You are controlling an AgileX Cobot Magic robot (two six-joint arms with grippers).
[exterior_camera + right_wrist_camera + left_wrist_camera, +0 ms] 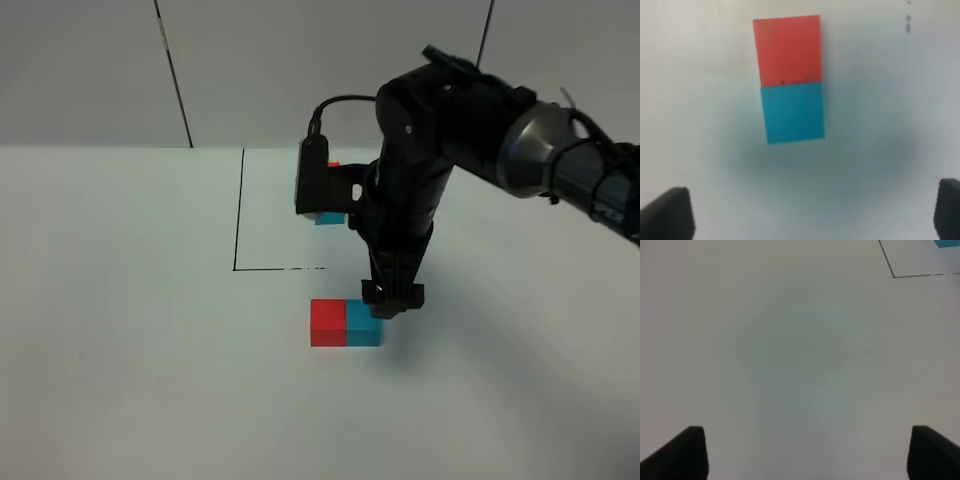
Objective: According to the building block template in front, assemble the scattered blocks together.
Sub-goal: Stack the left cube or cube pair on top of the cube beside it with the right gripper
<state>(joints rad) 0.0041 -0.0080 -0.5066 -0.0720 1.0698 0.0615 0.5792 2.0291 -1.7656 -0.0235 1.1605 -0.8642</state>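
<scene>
The scattered blocks lie side by side and touching on the white table: a red cube [328, 322] [787, 50] and a teal-blue cube [363, 326] [794, 112]. My right gripper [393, 300] [812, 215] hangs open just above the teal cube's far right edge and holds nothing. The building block template [328, 218] sits farther back, mostly hidden behind the right arm's wrist, and only a teal part and a sliver of red show. A teal corner of the template [947, 242] shows in the left wrist view. My left gripper [805, 452] stands open over bare table.
A thin black line [238, 210] [893, 276] marks a rectangle on the table around the template area. The right arm [480, 130] reaches in from the right across the middle. White wall panels stand behind the table.
</scene>
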